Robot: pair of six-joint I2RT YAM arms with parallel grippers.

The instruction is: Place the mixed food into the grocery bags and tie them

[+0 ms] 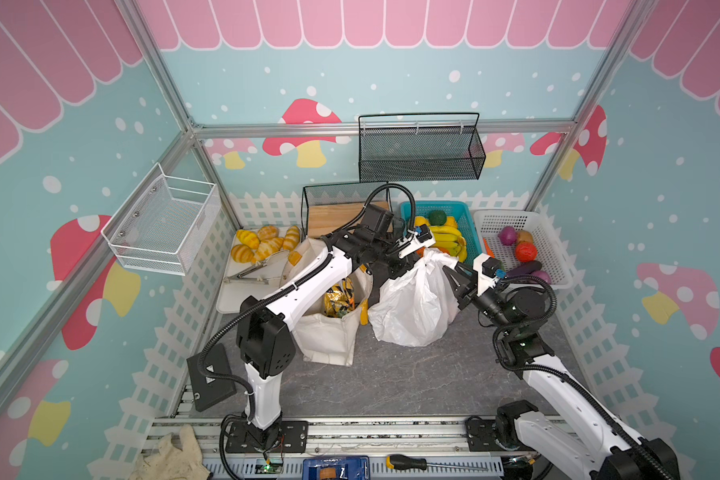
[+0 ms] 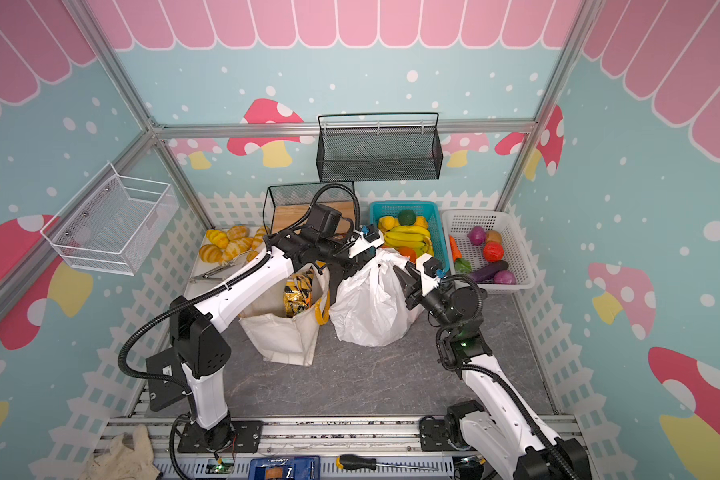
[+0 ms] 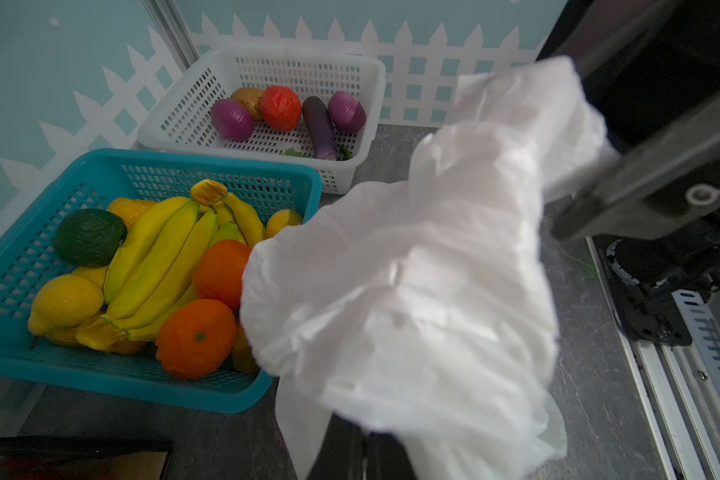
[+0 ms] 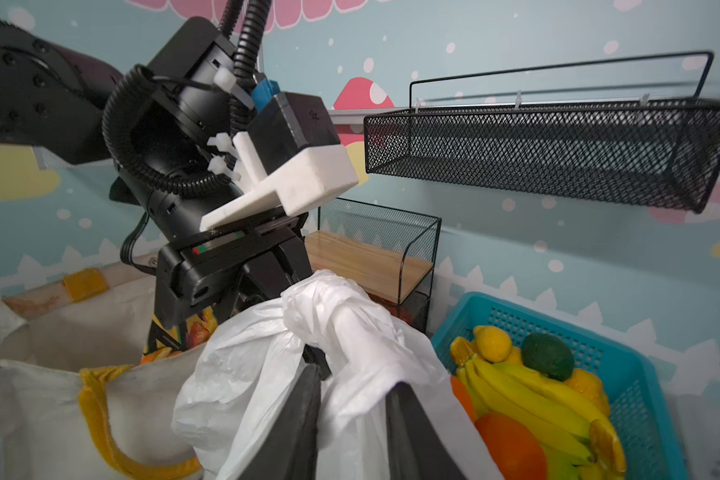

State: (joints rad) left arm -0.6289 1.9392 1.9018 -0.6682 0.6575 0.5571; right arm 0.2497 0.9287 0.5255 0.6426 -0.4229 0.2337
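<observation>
White bag [image 1: 412, 299] stands bulging on the floor, neck bunched up (contents hidden behind the plastic), and everything reads off it. Left gripper [image 4: 273, 286] is right over that neck, clamped on the twisted plastic. Right gripper [image 4: 354, 380] is at the bag's right shoulder, fingers [image 4: 304, 415] straddling a loop of the plastic, but I can't tell whether they actually pinch it. Against the bag's left flank is the tote [image 1: 329, 336], mouth open, gold-black packets [image 1: 337, 301] showing inside and a yellow handle hanging on the side nearest the bag. Just behind the bag is the blue basket [image 1: 433, 204], loaded with bananas [image 1: 447, 241], lemons, oranges and an avocado. Behind and right of the bag, apart from it, is the white basket [image 1: 553, 249], holding the eggplant [image 1: 524, 268], two purple onions [image 1: 508, 235] and a red round piece.
</observation>
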